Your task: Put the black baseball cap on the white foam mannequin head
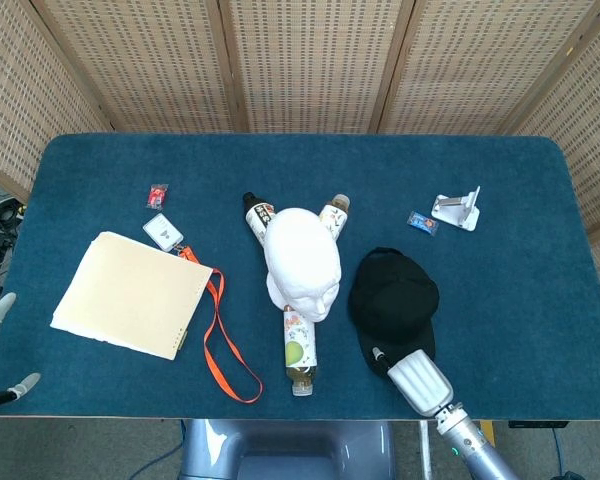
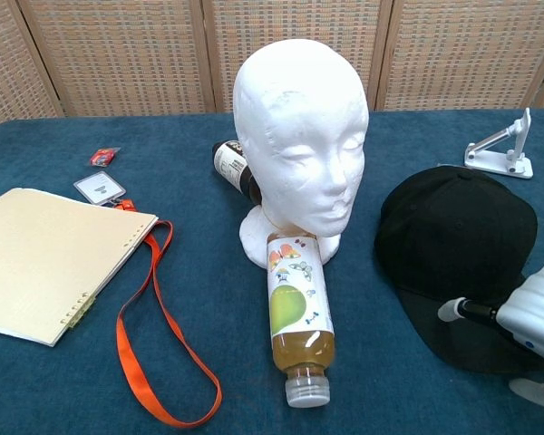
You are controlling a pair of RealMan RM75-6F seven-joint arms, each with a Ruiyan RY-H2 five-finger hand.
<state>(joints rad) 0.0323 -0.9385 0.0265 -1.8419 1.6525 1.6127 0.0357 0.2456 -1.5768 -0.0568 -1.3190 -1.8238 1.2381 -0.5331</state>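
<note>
Flatly, matte black cap (image 2: 453,236) lies beside smooth foam head (image 2: 301,127).

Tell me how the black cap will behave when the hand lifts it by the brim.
The black cap looks like soft cloth, so its crown will probably sag or fold, while the flat brim nearest the right hand likely stays stiffer. It seems light and should not roll. Dragged rather than lifted, it may catch on the fuzzy blue table cover.
</note>
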